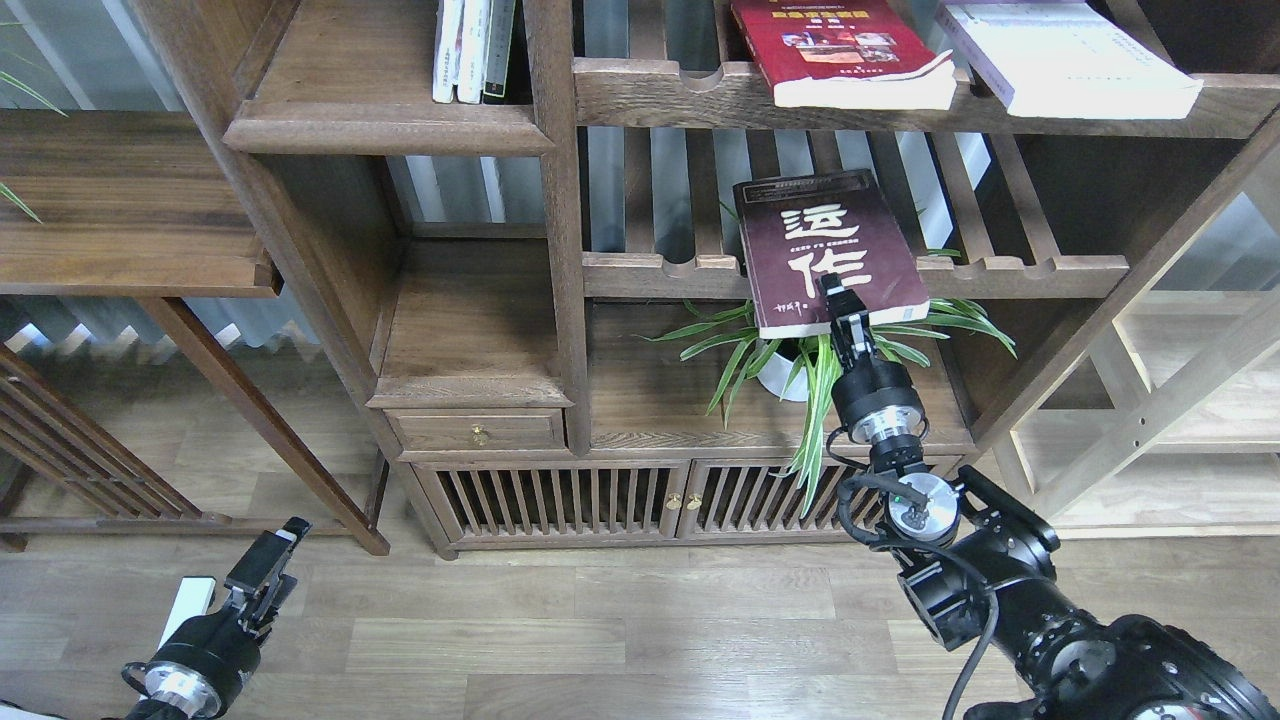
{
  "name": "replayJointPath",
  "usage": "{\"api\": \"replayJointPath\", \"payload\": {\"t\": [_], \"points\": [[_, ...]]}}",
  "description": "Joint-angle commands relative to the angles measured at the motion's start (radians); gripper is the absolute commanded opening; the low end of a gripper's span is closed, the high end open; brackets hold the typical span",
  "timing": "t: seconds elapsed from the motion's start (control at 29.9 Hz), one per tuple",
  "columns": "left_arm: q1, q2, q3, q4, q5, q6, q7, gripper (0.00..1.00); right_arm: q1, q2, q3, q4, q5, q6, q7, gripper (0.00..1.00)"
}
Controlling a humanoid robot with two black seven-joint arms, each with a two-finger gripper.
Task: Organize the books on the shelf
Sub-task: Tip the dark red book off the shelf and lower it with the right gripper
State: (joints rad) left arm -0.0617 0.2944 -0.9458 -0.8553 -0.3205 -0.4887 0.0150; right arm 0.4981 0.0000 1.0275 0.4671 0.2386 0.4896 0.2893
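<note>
The dark maroon book with white characters lies flat on a slatted board, its front end hanging over the rail. My right gripper is at that overhanging front edge, with one finger on the cover, and appears shut on the book. The red book and the thick white-lavender book lie flat on the slatted board above. The solid plank shelf with a moulded edge is at the upper left. My left gripper is low at the bottom left, open and empty.
Thin pale-spined volumes stand at the right end of the plank shelf. A spider plant in a white pot sits right under the maroon book. A pale wood rack stands on the right and a dark side table on the left.
</note>
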Motion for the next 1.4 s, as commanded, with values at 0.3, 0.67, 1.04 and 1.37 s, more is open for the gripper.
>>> {"api": "replayJointPath", "payload": {"t": [0.3,0.67,1.04,1.37], "points": [[0.02,-0.008,0.01,-0.004,0.0,0.0,0.002,1.0,-0.133,0.0,-0.01,0.159,0.002,-0.001,-0.004,0.04],[0.046,-0.015,0.021,-0.004,0.001,0.0,0.003,1.0,-0.239,0.0,-0.032,0.194,-0.025,-0.001,-0.004,0.04],[0.075,-0.034,0.09,-0.002,0.003,0.0,0.01,1.0,-0.371,0.0,-0.084,0.196,-0.051,-0.001,-0.006,0.04],[0.086,-0.034,0.131,-0.002,0.001,0.0,0.008,1.0,-0.403,0.0,-0.113,0.2,-0.102,-0.001,-0.006,0.04]]}}
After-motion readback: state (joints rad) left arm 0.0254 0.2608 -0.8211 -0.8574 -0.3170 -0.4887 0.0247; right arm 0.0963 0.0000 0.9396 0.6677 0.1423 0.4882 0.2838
